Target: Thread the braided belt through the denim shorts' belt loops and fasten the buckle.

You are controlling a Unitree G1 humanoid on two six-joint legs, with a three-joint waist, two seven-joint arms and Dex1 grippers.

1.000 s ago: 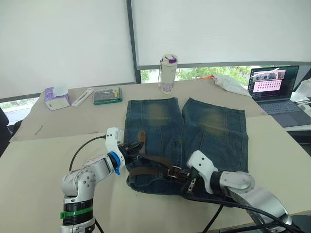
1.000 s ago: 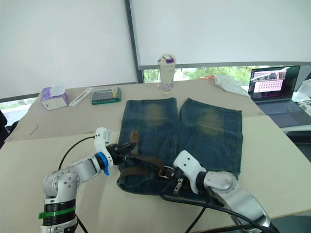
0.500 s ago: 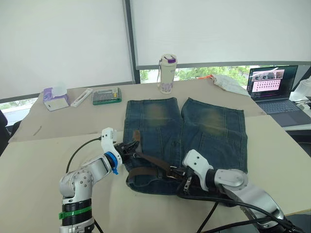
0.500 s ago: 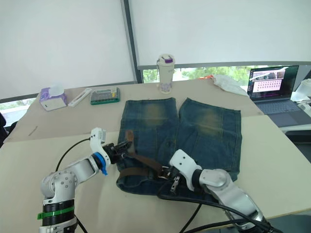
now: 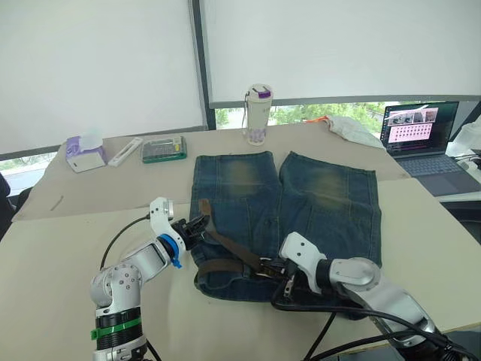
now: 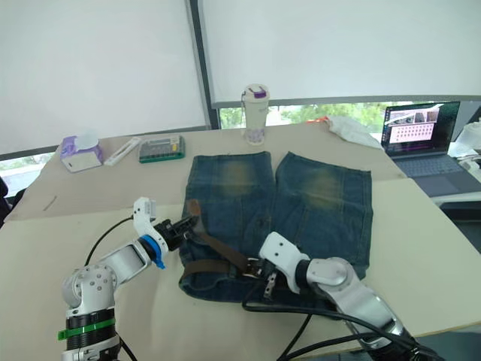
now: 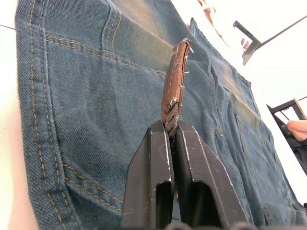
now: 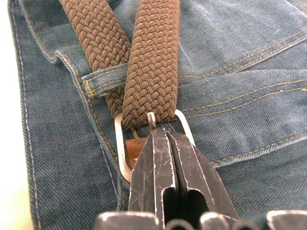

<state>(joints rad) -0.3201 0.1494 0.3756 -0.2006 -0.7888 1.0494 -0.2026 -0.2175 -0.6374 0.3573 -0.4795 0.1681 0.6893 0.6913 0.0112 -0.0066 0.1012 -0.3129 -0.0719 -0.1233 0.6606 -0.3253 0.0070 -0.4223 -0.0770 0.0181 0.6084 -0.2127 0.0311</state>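
While my left end effector (image 7: 170, 139) pinched the belt (image 7: 173, 86) tip, my right end effector (image 8: 163, 143) clamped the buckle (image 8: 123, 153) over the shorts (image 5: 331, 195).

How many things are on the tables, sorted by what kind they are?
Clothes: 2, the denim shorts and the braided belt
Drink bottles: 1
Tissue boxes: 1
Laptops: 1
Green cases: 1
White flat sticks: 1
White bags: 1
Total: 8
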